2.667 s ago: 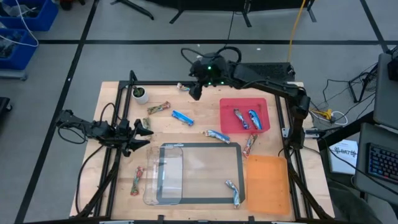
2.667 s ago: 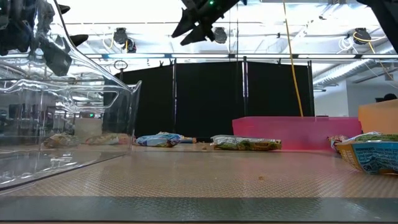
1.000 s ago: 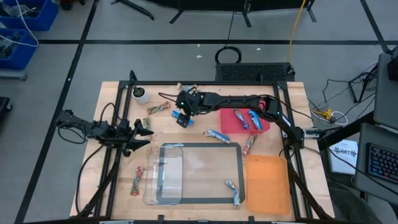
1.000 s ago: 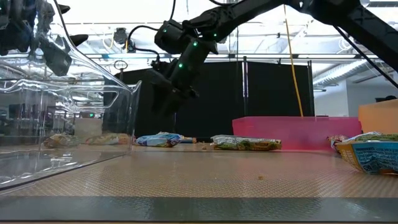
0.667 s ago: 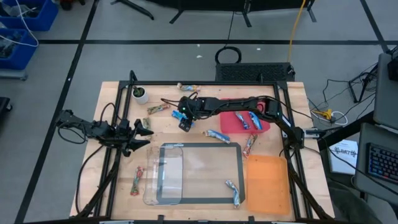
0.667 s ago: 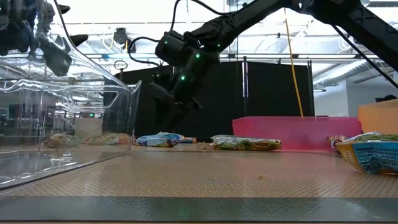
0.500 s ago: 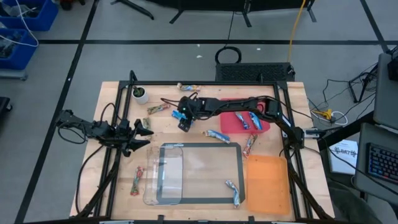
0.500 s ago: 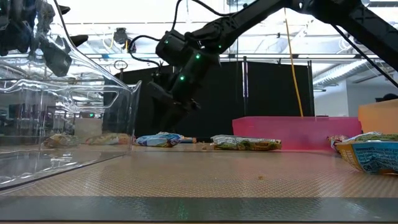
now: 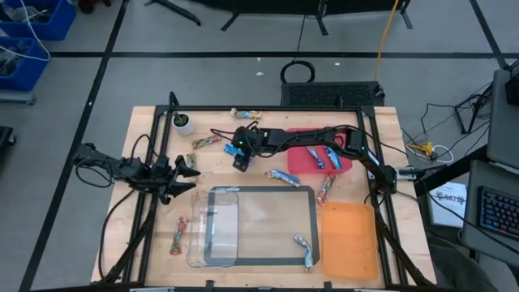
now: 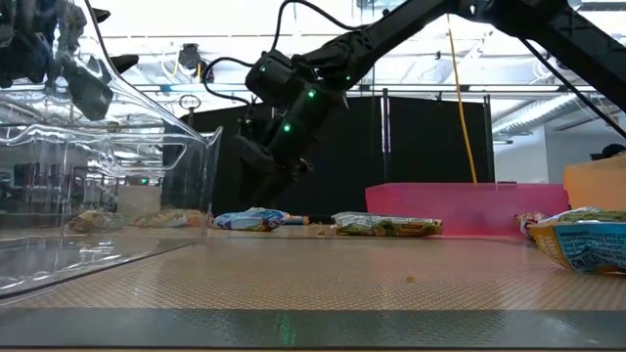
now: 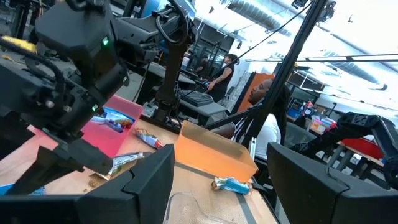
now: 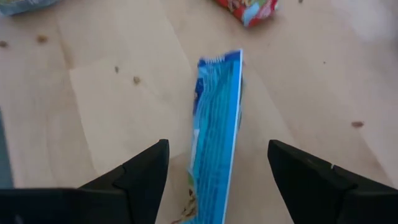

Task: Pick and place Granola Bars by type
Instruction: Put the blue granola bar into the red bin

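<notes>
I am hanging my right pincer (image 9: 239,162) low over a blue bar (image 12: 214,134) on the bare wood, fingers (image 12: 140,171) spread wide with one on each side of it, gripping nothing yet. The bar is lying flat and a little skewed between them, its near end passing under my wrist. A red-wrapped bar (image 12: 247,9) is lying just beyond its far end. Further out, the red tray (image 9: 298,159) is holding two bars (image 9: 323,154) already, and other bars are lying loose near the plant pot (image 9: 185,123), by the clear bin (image 9: 212,242) and beside the orange tray (image 9: 350,243).

As I see it, the skew is the danger: closing now, one finger may catch a foil edge and spin the slick bar away, or I may pinch only a corner and drop it in transit.

My left pincer (image 9: 185,172) is waiting at the table's left edge, fingers parted and empty.
</notes>
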`<state>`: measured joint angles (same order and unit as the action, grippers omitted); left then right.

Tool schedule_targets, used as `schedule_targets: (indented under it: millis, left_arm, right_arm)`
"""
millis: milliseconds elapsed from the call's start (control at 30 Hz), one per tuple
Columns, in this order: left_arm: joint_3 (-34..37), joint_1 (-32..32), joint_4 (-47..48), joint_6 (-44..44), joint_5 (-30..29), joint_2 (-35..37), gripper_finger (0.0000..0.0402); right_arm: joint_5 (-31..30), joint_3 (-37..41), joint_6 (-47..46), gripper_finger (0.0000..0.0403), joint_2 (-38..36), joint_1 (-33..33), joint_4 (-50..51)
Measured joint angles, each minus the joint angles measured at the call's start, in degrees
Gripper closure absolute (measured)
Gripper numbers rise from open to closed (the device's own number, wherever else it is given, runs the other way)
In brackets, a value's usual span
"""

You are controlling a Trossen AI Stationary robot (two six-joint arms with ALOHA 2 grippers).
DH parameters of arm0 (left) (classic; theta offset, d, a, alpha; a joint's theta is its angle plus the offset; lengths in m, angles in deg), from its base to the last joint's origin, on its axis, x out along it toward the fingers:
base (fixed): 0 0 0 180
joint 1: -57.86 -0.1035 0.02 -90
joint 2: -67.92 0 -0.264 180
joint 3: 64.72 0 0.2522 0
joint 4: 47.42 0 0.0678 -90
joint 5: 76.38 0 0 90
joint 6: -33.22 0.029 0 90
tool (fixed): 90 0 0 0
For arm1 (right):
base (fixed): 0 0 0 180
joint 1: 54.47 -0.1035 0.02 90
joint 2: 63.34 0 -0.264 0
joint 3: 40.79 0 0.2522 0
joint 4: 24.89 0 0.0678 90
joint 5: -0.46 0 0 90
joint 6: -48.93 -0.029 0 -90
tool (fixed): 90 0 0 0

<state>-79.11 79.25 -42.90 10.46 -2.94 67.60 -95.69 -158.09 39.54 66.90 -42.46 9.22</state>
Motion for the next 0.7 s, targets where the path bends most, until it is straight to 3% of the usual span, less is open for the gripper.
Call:
schedule_targets:
  millis: [267, 700]
  left_arm:
    - [0.00, 0.00, 0.02, 0.00, 0.00, 0.00, 0.0147]
    - [0.00, -0.01, 0.00, 0.00, 0.00, 0.00, 0.0147]
  right_arm:
    - [0.22, 3.90, -0.41, 0.0134, 0.00, -0.09, -3.02]
    - [1.79, 6.33, -1.96, 0.0195, 0.00, -0.09, -5.45]
